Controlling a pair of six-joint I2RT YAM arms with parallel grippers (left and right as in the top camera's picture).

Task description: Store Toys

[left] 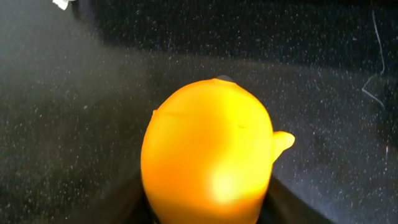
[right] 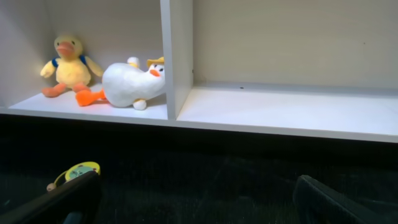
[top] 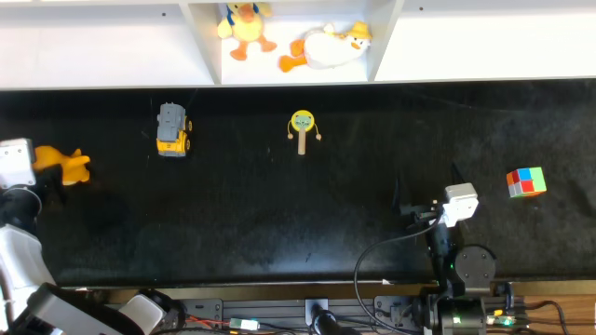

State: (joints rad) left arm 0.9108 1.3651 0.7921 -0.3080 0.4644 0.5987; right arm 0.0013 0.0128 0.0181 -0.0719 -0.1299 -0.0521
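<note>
Left gripper point(top: 37, 169) is at the table's far left, right at the orange toy point(left: 208, 155). The toy's body blocks the lower middle of the left wrist view, so I can't tell whether the gripper is clamped on it or just around it. The toy is smooth, glossy and egg-shaped from here, with a small stub poking out one side; I can't make out what it is meant to be. In the top view its near end is hidden by the wrist. The rest lies on the black table point(top: 279, 214).

Right gripper point(right: 199, 186) is spread wide with nothing between, well above the table, facing the white shelf point(right: 180, 74). The rattle point(right: 76, 171) is half cut off behind one finger point(right: 62, 199).

The middle shelf bay holds a yellow duck plush point(top: 244, 26), its head clipped by the top view's edge. A white duck plush point(top: 326, 46) lies on its side just beside it.

Also on the table are a yellow truck point(top: 172, 128), the rattle near the middle, and a colour cube point(top: 526, 182) far right, all well apart.
</note>
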